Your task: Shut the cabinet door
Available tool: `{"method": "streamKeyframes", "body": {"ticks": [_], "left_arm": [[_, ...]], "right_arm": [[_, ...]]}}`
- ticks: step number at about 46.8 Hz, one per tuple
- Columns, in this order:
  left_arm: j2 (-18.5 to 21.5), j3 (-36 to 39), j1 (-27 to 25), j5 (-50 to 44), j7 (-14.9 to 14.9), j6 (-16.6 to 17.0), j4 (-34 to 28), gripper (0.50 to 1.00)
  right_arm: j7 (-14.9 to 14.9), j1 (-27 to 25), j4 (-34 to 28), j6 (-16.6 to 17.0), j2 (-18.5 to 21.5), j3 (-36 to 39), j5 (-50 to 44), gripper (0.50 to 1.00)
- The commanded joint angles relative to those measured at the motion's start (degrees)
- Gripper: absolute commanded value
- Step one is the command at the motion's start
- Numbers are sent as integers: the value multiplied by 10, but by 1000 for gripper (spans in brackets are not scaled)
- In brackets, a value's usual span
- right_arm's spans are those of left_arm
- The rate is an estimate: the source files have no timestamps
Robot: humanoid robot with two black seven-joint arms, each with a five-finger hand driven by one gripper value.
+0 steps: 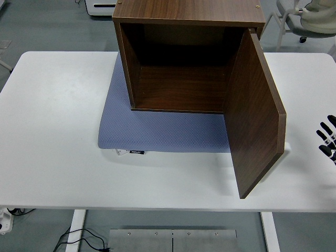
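Cabinet (184, 58) sits far-centre on a blue mat (157, 131); its door (254, 115) swung wide open toward near right. Right hand (327, 139) at right edge, fingers spread, empty, apart from door.

small tag (137, 152) on mat (print unreadable)

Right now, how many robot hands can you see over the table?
1. The right hand pokes in at the right edge, fingers spread, holding nothing, beside the cabinet door, which stands open. The left hand is out of view.
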Motion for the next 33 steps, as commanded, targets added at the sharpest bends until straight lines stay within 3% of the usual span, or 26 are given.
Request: {"method": "streamKeyframes", "body": {"ticks": [1,33], "left_arm": [[0,0,0,0,0,0,0,1000],[0,0,0,-1,0,0,0,1000]], "right_arm": [[0,0,0,0,-1,0,0,1000],[0,-1,0,0,1,0,0,1000]]}}
